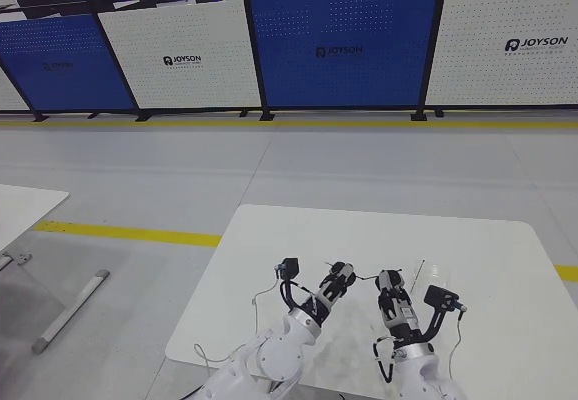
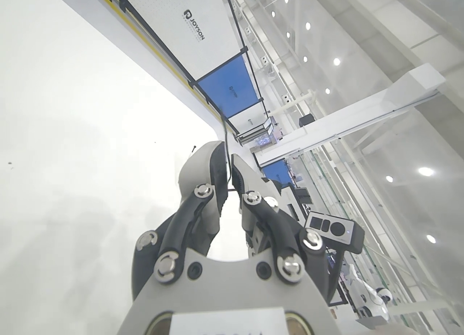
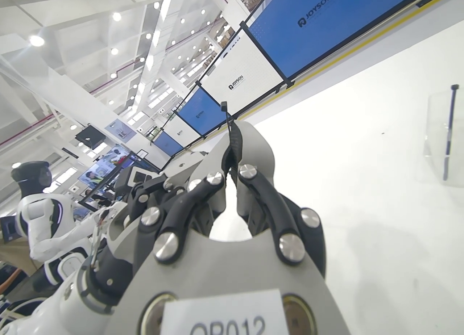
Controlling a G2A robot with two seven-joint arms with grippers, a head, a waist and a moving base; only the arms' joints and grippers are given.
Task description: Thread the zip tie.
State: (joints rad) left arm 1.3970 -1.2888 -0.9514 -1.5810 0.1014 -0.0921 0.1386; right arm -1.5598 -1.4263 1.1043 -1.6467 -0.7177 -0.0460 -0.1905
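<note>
Zip tie (image 3: pixel 224 107) pinched between both: left hand (image 2: pixel 227 159) clamps strap, right hand (image 3: pixel 233 135) clamps head end.

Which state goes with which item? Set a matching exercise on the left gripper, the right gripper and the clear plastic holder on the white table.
Things:
1. left gripper
2. right gripper
3. clear plastic holder

States:
A. has a second black zip tie in it
B. shut on the black plastic zip tie, its square head poking out past the fingertips
C. shut on a thin black zip tie strap

Pairs: 1-C, 2-B, 3-A
</note>
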